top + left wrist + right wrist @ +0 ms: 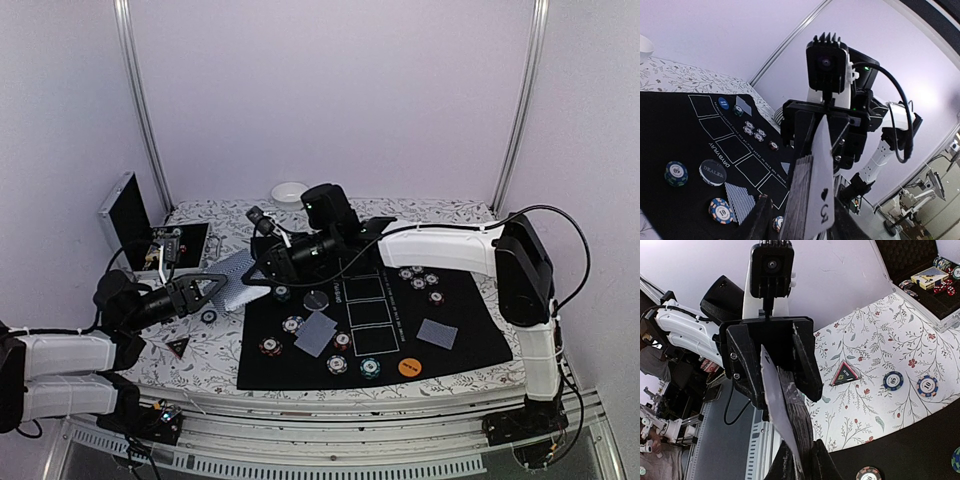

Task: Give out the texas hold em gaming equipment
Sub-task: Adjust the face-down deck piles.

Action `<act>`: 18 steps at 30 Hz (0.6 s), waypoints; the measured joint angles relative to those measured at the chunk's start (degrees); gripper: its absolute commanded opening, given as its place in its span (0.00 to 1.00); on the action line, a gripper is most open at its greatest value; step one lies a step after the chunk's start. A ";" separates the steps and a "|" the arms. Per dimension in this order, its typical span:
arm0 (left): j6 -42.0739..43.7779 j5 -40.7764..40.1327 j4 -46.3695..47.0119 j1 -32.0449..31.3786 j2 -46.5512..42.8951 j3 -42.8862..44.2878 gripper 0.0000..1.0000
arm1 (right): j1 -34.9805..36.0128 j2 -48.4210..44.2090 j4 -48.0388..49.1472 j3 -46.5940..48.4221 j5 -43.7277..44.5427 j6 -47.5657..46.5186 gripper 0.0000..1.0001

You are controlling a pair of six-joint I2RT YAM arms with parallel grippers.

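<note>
In the right wrist view, you lose the lower end of the deck of cards (792,430) past the bottom edge. In the left wrist view, the white bowl (643,47) is cut by the upper left edge. From above, numbers on the chips (292,324) are too small to read.

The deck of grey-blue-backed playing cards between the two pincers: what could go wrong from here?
The deck of grey-blue-backed playing cards hangs in the air between the left pincer and the right pincer. One card stands out of the stack, so others may fan out and drop onto the floral tablecloth.
</note>
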 measured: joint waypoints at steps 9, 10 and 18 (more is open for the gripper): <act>3.50 2.51 -0.59 -0.26 -2.45 -0.24 0.27 | -1.90 -0.17 3.85 -1.77 -7.50 4.00 0.02; 3.85 2.73 -0.74 -0.31 -2.49 -0.24 0.27 | -1.90 -0.22 4.07 -1.84 -7.85 4.31 0.02; 4.98 4.00 -0.90 -1.22 -2.27 -0.26 0.32 | -2.19 -1.84 6.54 -2.19 -10.03 6.64 0.02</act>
